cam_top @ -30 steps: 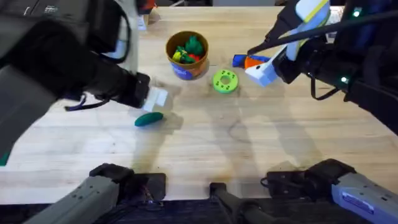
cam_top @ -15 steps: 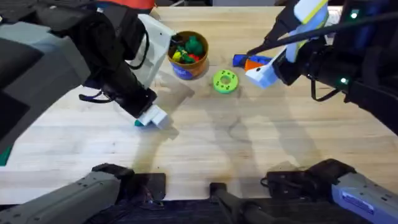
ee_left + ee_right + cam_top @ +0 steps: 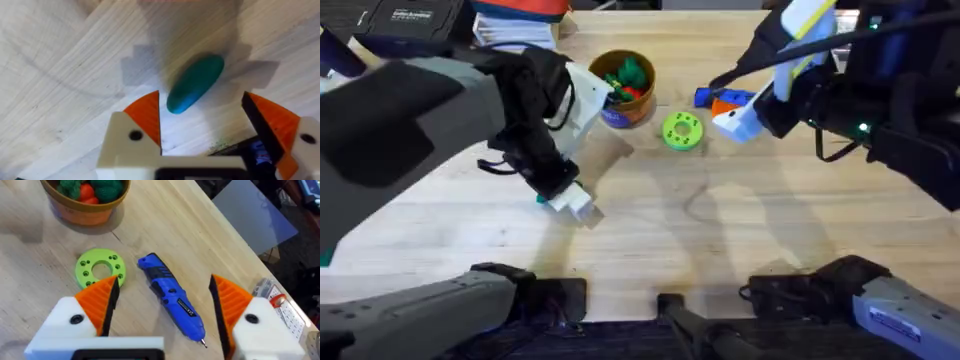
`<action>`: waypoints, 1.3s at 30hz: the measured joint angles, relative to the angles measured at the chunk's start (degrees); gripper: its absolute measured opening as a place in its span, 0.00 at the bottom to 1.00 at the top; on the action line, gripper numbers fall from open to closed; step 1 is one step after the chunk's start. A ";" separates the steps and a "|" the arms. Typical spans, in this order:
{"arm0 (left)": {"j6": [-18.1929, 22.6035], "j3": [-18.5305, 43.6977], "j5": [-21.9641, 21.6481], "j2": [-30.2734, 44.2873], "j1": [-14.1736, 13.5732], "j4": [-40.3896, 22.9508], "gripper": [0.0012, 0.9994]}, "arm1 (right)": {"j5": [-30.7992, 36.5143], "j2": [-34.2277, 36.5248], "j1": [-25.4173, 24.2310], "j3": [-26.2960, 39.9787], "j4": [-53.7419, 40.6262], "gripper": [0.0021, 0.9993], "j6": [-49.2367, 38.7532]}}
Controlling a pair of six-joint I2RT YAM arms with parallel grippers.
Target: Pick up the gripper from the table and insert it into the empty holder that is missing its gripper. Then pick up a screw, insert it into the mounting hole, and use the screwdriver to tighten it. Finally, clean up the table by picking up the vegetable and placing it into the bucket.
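Orange-padded left gripper, jaws wide, hovers over the vegetable on the table, its long axis running diagonally between the fingers. Farther right, the open right gripper straddles the screwdriver.

Both arms are bulky dark housings with grey shells, plus black cables looping off the wrists. The left gripper has white blocky finger mounts, a black screw in each, and orange wedge tips. The right gripper is the same build, with ribbed pads on its orange fingers. The right arm wears a yellow strap and small green lights.
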 joint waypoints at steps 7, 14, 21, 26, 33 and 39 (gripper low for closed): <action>0.22 -2.08 -0.02 0.29 0.00 3.86 0.98 | 0.01 0.78 0.00 0.00 -0.05 0.99 0.00; 0.59 -4.23 -0.20 0.31 0.00 5.48 0.36 | 0.01 0.87 0.00 0.00 -0.07 0.99 0.00; 0.35 -2.26 -0.20 0.38 0.00 5.38 0.03 | -0.01 0.87 0.00 0.00 -0.07 0.99 0.00; 0.28 4.88 -0.18 0.37 0.00 3.19 0.03 | 0.01 0.87 0.00 0.00 -0.07 0.99 0.00; -0.12 19.10 -0.20 0.38 0.00 -0.23 0.03 | 0.01 0.87 0.00 0.00 -0.07 0.99 0.00; -0.87 25.62 2.55 0.36 0.00 9.19 0.03 | 0.01 0.87 0.00 0.00 -0.07 0.99 0.00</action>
